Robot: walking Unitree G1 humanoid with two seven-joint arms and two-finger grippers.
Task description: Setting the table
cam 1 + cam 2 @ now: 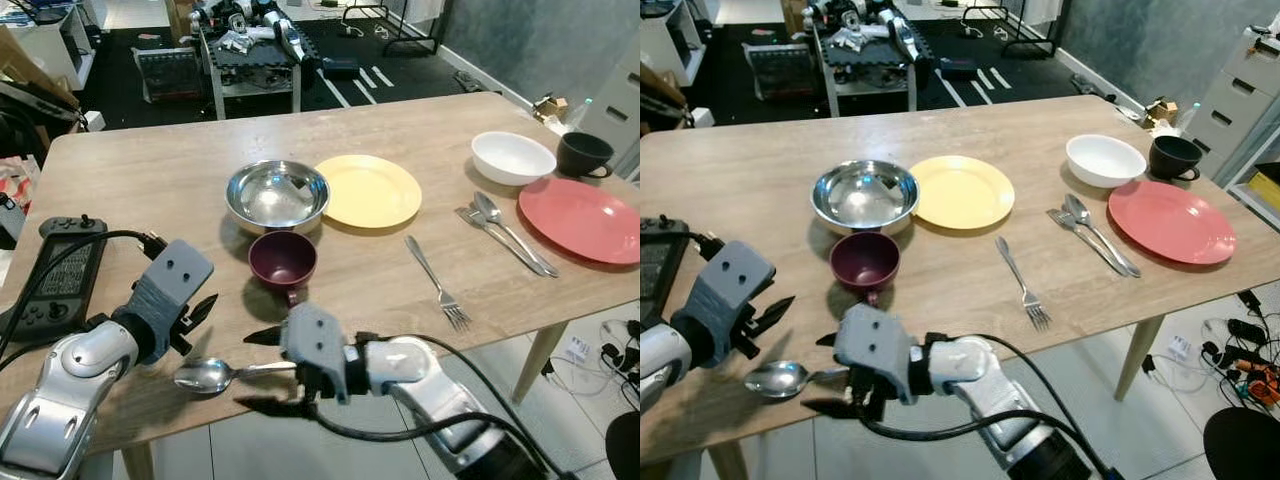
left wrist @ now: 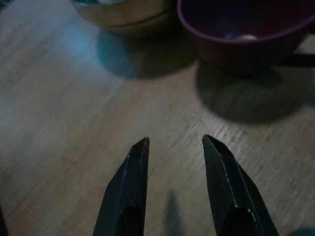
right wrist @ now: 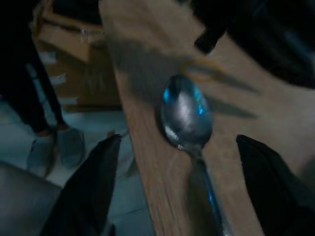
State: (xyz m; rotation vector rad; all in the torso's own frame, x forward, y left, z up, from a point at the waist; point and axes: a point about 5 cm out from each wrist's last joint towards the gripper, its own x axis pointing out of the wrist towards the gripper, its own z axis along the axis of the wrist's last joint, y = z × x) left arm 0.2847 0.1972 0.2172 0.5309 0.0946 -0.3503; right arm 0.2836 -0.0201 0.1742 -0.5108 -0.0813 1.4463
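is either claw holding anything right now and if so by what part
Nothing is held. The right claw is open, its fingers straddling the handle of the spoon, which lies on the table. The left claw is open and empty.

Spoon handle (behind right gripper) hidden

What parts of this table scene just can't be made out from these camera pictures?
- Spoon handle: its far end is hidden by the right gripper in the eye views; blurred in the right wrist view.
- Black cup: contents too dark to tell.
- Controller: screen too small to read.
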